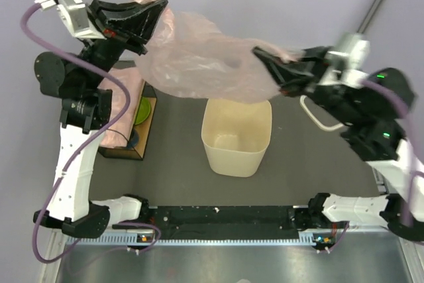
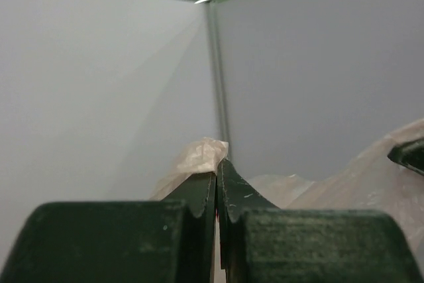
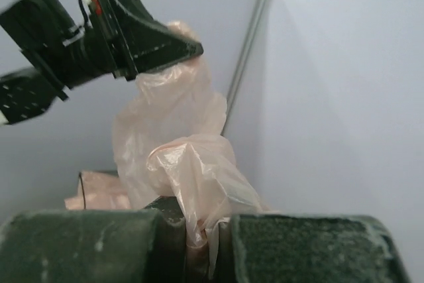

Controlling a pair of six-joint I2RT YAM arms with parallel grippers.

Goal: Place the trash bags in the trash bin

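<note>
Pale lilac-grey walls close in a dark grey tabletop (image 1: 298, 177), with a slim metal post running up the corner behind.

Above the table, one thin, translucent pale pink plastic trash bag (image 1: 199, 57) is stretched in the air between the two arms, crinkled and sagging in its middle. Its lower edge hangs just above the far rim of the cream-beige, rounded-square plastic trash bin (image 1: 235, 160), which stands upright and open-topped near the centre of the table; the film is not inside it.

The left gripper (image 1: 161, 6) is clamped shut on the bag's left end, and a tuft of pink film pokes out past its black fingertips (image 2: 199, 193). The right gripper (image 1: 260, 54) has its jaws closed on the bag's right end, with a bunch of film squeezed between its fingers (image 3: 165, 213).

To the left of the bin, partly under the left arm, sits a dark wire-framed box with orange-brown sides (image 1: 126, 152). More pale pink film (image 1: 126, 87) lies in it, beside a green round object (image 1: 142, 111).
</note>
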